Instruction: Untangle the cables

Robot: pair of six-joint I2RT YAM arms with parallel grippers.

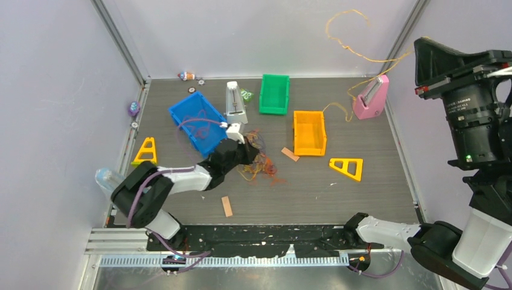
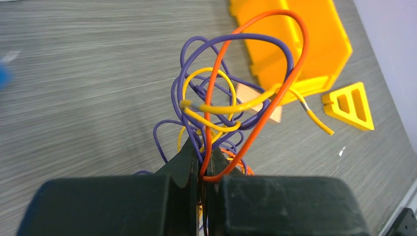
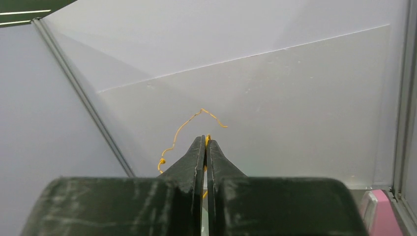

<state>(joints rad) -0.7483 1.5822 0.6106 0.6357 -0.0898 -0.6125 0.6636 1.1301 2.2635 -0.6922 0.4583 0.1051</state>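
The cables lie as a loose tangle of orange, yellow and purple strands mid-table, left of the orange bin. My left gripper reaches into it. In the left wrist view the left gripper is shut on strands of the tangle: an orange loop and a purple strand run between its jaws. One long yellow cable rises from beside the orange bin up to my right gripper, raised high at the right. In the right wrist view the right gripper is shut on that yellow cable.
A blue bin, a green bin and an orange bin stand behind the tangle. A pink block and a white block stand at the back. Yellow triangles and tan strips lie around.
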